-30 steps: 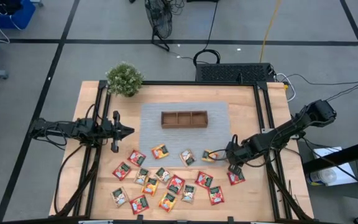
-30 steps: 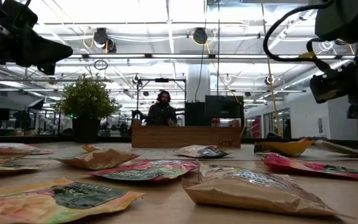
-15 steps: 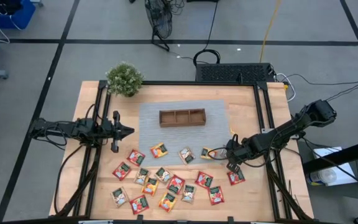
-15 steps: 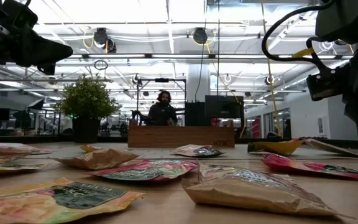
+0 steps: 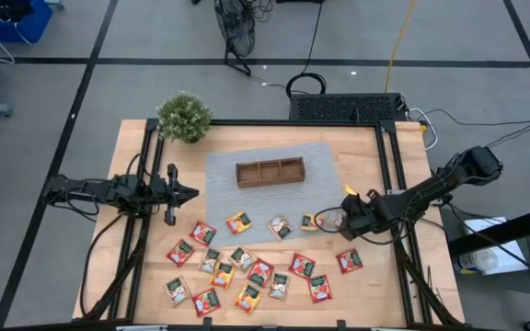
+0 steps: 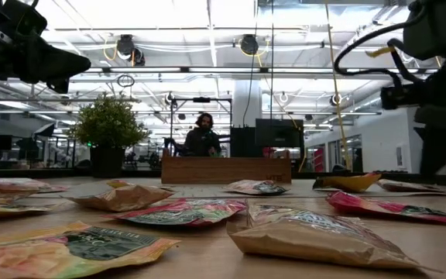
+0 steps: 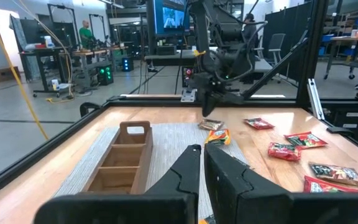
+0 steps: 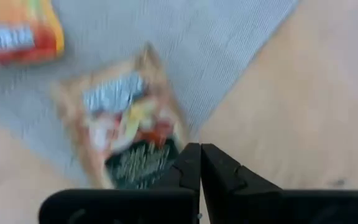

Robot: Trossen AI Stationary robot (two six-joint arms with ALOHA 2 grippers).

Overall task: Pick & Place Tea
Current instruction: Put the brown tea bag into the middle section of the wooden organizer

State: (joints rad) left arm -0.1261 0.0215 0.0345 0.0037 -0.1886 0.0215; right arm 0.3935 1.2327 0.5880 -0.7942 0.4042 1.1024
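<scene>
Several tea packets (image 5: pixel 247 267) in red, green and orange-yellow wrappers lie flat on the table's near half. My right gripper (image 5: pixel 337 221) points steeply down at the right edge of the grey mat (image 5: pixel 224 198), shut on nothing, above a tan tea packet (image 8: pixel 126 124). An orange-yellow packet (image 5: pixel 309 222) lies just left of it. The brown three-compartment tray (image 5: pixel 270 172) stands on the mat. My left gripper (image 5: pixel 191 193) waits level at the table's left side, shut on nothing. My right gripper holds its two shut, empty fingertips over the tan packet, coming from above and slanting down. The packet spreads out below the fingers over the mat's edge (image 7: pixel 211 124).
A potted plant (image 5: pixel 184 117) stands at the far left corner. A red packet (image 5: pixel 349 261) lies near the right arm. Black frame rails (image 5: pixel 394 175) run along the table's sides. People are in the room beyond the table (image 6: pixel 201 136).
My right gripper has stayed shut, turned at the wrist and tipped steeper, shifting a little toward the far edge. The tan packet, earlier hidden under the gripper, now shows beside its fingers.
</scene>
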